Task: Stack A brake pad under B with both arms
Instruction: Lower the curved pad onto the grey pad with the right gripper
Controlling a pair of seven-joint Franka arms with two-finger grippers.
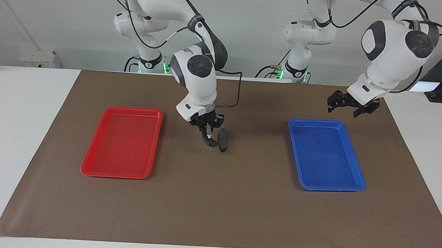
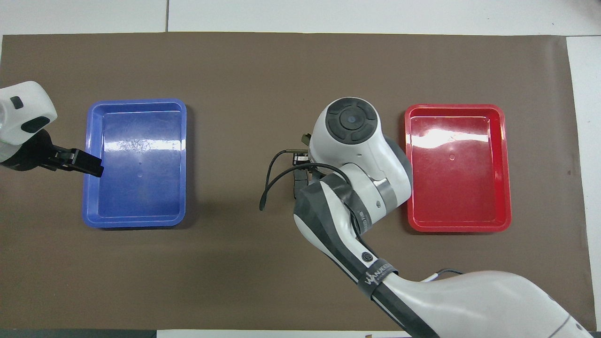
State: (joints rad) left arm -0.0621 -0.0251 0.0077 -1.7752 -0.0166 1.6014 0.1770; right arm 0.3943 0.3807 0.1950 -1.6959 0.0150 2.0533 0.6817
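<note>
The A brake pad, short and dark grey, lies on the brown mat between the two trays. My right gripper points down just beside it, well above the mat. It is shut on B, a thin dark piece whose olive end sticks out below the fingers, close to the pad. In the overhead view the right wrist covers the gripper and the pad, and only an end of B pokes out. My left gripper is open and empty, up in the air over the blue tray's edge, and shows in the overhead view.
A blue tray lies toward the left arm's end and a red tray toward the right arm's end, both empty. A black cable loops from the right wrist over the mat.
</note>
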